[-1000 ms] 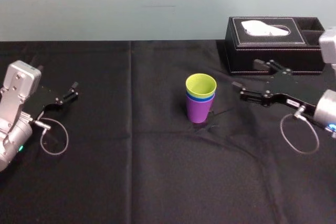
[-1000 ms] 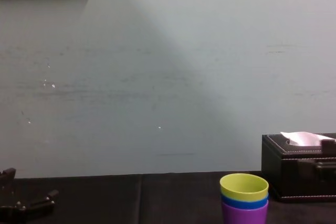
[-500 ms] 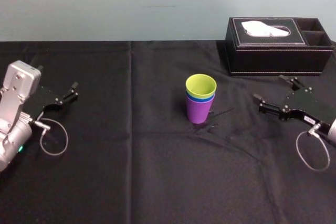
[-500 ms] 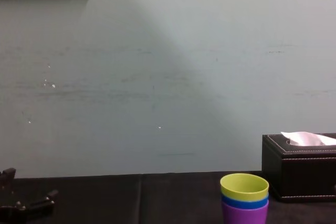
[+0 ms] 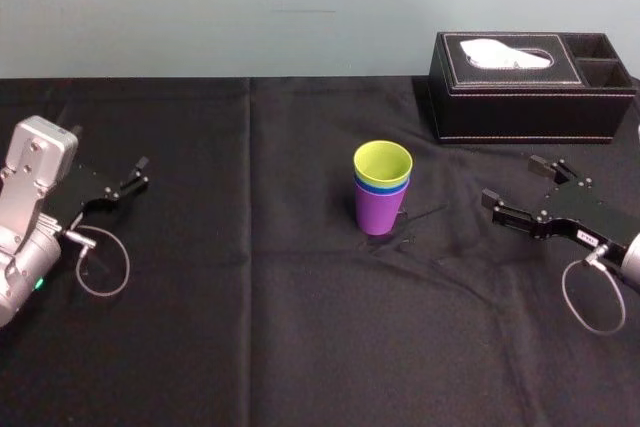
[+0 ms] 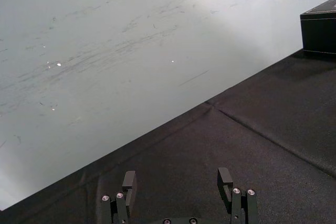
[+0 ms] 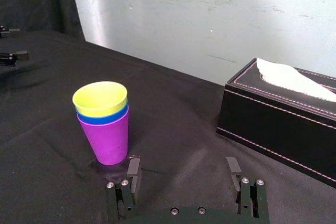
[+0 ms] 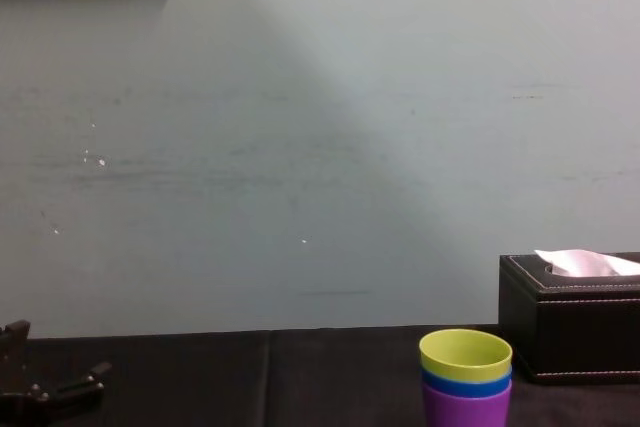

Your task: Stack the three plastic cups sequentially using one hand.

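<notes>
Right gripper (image 5: 511,180) spread wide, well apart from stacked cups (image 5: 380,205), tissue box (image 5: 520,112) beyond

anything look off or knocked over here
Nothing stands out. The yellow-green cup sits in the blue cup, in the purple cup, nested upright. The right claw and left claw are open, apart from them.

The left gripper (image 5: 134,176) sits at the left side of the scene with its fingers spread apart, pointing right. Its silver wrist (image 5: 30,197) lies at the left edge. The right gripper (image 5: 513,181) sits at the right side with its fingers spread apart, pointing left. Both grippers hold nothing.
</notes>
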You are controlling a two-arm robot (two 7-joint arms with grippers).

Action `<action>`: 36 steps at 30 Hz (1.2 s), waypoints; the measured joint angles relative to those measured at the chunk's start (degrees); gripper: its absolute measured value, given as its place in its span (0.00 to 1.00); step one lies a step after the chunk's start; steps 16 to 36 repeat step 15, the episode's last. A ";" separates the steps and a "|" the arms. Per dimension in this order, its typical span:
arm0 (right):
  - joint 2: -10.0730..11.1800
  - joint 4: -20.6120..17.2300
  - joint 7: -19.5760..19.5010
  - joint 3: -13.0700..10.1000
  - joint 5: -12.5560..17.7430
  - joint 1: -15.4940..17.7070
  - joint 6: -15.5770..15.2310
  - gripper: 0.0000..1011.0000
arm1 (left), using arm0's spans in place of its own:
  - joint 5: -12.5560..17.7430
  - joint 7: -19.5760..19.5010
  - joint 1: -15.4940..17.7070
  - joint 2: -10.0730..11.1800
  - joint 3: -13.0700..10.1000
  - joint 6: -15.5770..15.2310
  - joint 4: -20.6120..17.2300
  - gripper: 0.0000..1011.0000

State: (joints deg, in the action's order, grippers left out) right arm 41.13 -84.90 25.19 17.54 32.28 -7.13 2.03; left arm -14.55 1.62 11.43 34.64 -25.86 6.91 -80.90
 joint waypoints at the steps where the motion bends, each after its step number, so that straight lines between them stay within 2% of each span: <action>1: 0.03 -0.04 -0.01 0.01 0.00 -0.01 -0.01 0.99 | 0.00 0.00 0.00 0.00 0.00 0.00 0.00 1.00; 36: 0.13 -0.22 -0.03 0.08 0.00 -0.06 -0.07 0.99 | 0.00 0.00 0.00 0.00 0.00 0.00 0.00 1.00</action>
